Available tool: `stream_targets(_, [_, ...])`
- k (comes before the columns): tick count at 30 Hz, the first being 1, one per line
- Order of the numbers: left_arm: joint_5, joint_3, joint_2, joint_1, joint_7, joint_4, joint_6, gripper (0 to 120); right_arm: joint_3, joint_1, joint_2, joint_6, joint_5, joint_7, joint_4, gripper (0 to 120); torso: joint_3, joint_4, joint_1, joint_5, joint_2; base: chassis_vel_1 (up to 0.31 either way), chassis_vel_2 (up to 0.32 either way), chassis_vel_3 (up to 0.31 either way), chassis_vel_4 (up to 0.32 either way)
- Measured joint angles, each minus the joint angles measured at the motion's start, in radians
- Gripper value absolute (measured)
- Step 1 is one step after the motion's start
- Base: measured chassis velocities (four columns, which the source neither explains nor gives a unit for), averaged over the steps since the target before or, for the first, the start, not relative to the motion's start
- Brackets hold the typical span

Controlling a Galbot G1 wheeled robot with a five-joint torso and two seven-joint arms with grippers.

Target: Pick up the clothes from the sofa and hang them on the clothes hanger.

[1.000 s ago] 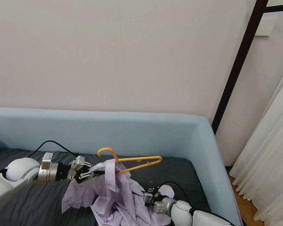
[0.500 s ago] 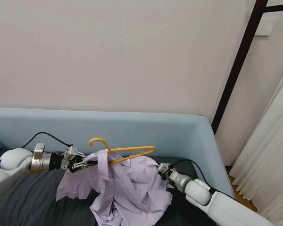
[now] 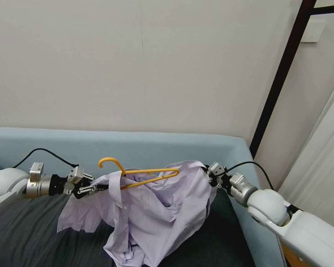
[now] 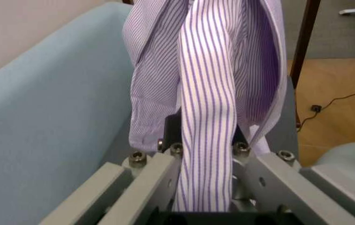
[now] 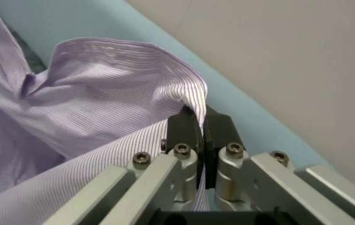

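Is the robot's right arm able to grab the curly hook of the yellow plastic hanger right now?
Probably not. The right gripper is shut on the purple striped shirt, so it's busy, and the hook of the yellow plastic hanger sits at the far end by the left gripper, with cloth between.

- the shirt (image 3: 156, 211) is showing pale lilac, with fine purple and white stripes running along it.
- the hanger (image 3: 150, 171) is showing yellow-orange.
- the sofa (image 3: 172, 151) is showing a light blue back and right side, and its seat (image 3: 22, 239) is showing dark grey.
- the left gripper (image 3: 96, 188) and the right gripper (image 3: 211, 173) are showing silver-grey metal, and the right one's pads (image 5: 184, 129) are showing black.
- the left arm (image 3: 5, 181) and the right arm (image 3: 300, 228) are showing white shells, with a black cable (image 3: 44, 151) trailing from the left one.
- the wall (image 3: 156, 67) is showing plain off-white, the post (image 3: 278, 83) at the far right is showing dark brown, and the curtain (image 3: 323, 189) is showing white.
- the floor (image 4: 340, 93) is showing orange-brown.
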Motion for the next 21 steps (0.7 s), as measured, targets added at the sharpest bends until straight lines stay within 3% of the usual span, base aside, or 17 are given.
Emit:
stream_targets(10, [0.003, -0.039, 0.044, 0.002, 0.007, -0.03, 0.01, 1, 0.159, -0.011, -0.168, -0.072, 0.184, 0.005, 0.239, 0, 0.0, 0.0, 0.0, 0.0, 0.0, 0.0, 0.0, 0.0, 0.0])
stream_targets(17, [0.003, -0.048, 0.053, 0.001, -0.004, -0.038, 0.017, 1, 0.239, -0.042, -0.24, -0.09, 0.257, 0.009, 0.357, 0, 0.0, -0.0003, 0.0, -0.0003, 0.0, 0.0, 0.0, 0.0, 0.0])
stream_targets(18, [0.007, -0.048, 0.053, -0.001, -0.008, -0.04, 0.019, 1, 0.262, -0.054, -0.252, -0.104, 0.279, 0.011, 0.385, 0, 0.0, 0.0008, 0.0, 0.0009, 0.0, 0.0, 0.0, 0.0, 0.0])
stream_targets(19, [0.012, -0.046, 0.054, -0.005, -0.016, -0.041, 0.023, 1, 0.301, -0.061, -0.269, -0.117, 0.303, 0.017, 0.43, 0, 0.0, 0.0002, 0.0, 0.0011, 0.0, 0.0, 0.0, 0.0, 0.0])
stream_targets(21, [0.017, -0.039, 0.054, -0.012, -0.021, -0.045, 0.027, 1, 0.353, -0.065, -0.293, -0.136, 0.34, 0.029, 0.49, 0, 0.0, 0.0001, 0.0, -0.0009, 0.0, 0.0, 0.0, 0.0, 0.0])
